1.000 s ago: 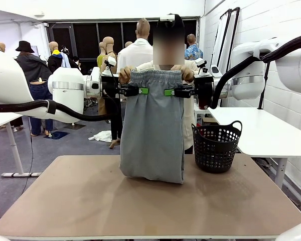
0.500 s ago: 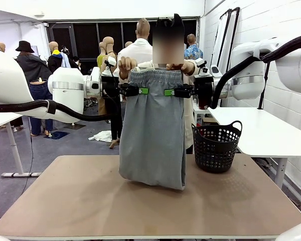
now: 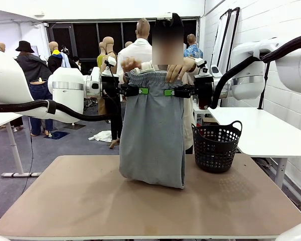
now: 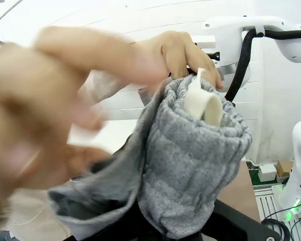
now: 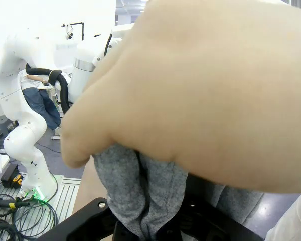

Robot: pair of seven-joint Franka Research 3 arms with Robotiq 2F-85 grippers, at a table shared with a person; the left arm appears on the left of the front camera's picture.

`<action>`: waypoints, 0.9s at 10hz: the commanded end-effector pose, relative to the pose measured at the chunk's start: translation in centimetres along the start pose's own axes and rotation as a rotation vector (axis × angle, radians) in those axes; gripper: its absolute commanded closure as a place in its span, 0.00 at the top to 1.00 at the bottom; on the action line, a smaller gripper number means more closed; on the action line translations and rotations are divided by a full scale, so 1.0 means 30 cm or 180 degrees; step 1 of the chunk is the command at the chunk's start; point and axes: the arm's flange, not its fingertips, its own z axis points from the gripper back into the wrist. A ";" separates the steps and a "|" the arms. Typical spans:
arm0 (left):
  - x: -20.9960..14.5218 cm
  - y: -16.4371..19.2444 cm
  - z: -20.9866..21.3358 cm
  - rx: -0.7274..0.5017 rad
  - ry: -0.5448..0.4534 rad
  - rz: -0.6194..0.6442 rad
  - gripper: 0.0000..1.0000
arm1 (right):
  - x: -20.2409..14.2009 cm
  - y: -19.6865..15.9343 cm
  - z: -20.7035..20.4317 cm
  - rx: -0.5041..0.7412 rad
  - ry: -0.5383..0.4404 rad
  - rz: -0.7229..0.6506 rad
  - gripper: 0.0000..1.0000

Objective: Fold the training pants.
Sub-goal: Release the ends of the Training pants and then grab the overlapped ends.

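Observation:
The light grey training pants [image 3: 153,133] hang upright over the table, their lower end smooth and flat. My left gripper [image 3: 140,91] is shut on the pants' left edge just under the gathered waistband. My right gripper [image 3: 169,92] is shut on the right edge at the same height. The person's right-side hand [image 3: 177,69] still holds the waistband; the other hand [image 3: 130,64] is blurred and lifted just above it. In the left wrist view the bunched waistband [image 4: 190,165] is right in front of the camera with a hand [image 4: 180,50] on it. In the right wrist view a hand [image 5: 205,95] covers the fabric [image 5: 145,196].
A black perforated basket [image 3: 216,146] stands at the table's far right. The brown tabletop [image 3: 90,201] lies bare in front of the pants. A white side table [image 3: 261,130] stands to the right. The person stands at the far edge behind the pants.
The pants' lower end has shifted slightly on the table. The person's hand on the picture's left has lifted off the waistband; the other has slid inward along it. Both grippers keep their hold.

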 end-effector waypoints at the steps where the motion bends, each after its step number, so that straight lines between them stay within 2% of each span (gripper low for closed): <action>1: 0.010 -0.003 0.001 0.0013 -0.0043 -0.0057 0.00 | 0.002 0.003 0.000 0.0041 -0.0031 -0.0002 0.00; 9: 0.010 -0.003 0.001 0.0013 -0.0043 -0.0057 0.00 | 0.002 0.003 0.000 0.0041 -0.0031 -0.0002 0.00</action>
